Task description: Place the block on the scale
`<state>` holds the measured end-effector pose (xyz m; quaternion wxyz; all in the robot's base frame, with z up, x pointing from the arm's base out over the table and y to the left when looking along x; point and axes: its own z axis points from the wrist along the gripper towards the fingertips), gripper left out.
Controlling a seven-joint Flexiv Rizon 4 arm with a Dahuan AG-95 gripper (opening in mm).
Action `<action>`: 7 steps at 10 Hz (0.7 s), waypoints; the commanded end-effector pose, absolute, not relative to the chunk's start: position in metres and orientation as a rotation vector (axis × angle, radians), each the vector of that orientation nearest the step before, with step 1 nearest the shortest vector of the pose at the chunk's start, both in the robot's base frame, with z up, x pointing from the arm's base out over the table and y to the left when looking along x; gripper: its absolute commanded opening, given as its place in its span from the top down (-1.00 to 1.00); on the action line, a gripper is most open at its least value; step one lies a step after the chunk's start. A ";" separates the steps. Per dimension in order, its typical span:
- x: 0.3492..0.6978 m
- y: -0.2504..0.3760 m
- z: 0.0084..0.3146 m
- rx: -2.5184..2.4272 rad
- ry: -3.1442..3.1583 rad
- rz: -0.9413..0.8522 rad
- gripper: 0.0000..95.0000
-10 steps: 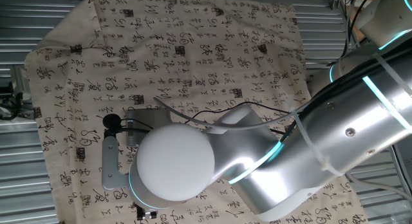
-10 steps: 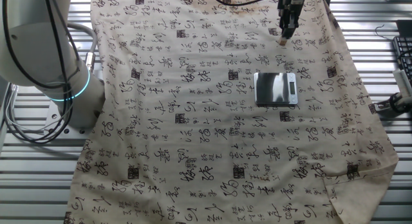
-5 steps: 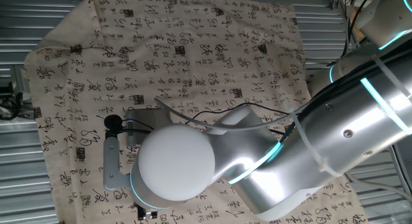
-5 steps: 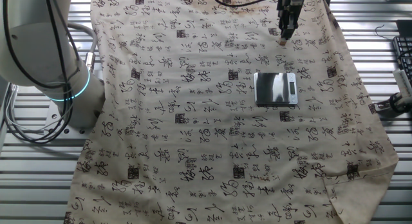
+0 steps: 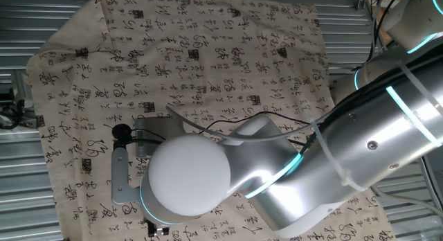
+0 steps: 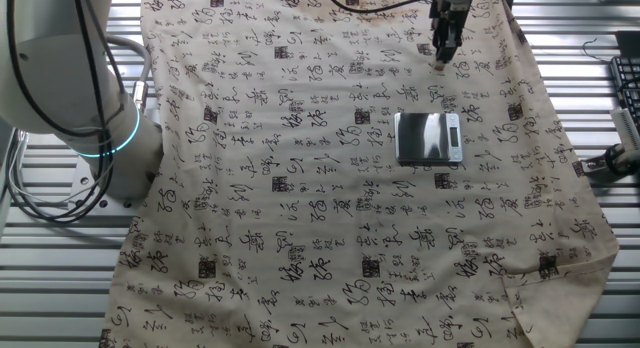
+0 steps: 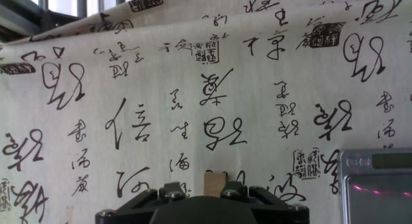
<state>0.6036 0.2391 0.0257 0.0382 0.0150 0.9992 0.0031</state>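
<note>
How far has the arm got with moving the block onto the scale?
Done: the open claw is just above the block, near the cloth's far edge. In hand: the grasp. Left: bring it to the scale, whose top is bare, and release.

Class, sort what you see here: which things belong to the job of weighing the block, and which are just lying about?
Belongs to the job:
- block, below the fingers
- scale
- hand

Just lying about:
- printed cloth
- keyboard at the table edge

A cream cloth [image 6: 300, 188] printed with black calligraphy drapes over a ribbed metal table [image 6: 620, 288]. Cables [image 6: 40, 203] trail beside it; daylight shows through a window [image 7: 64, 2].
</note>
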 end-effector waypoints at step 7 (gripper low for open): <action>0.604 0.238 0.022 0.040 3.061 0.007 0.60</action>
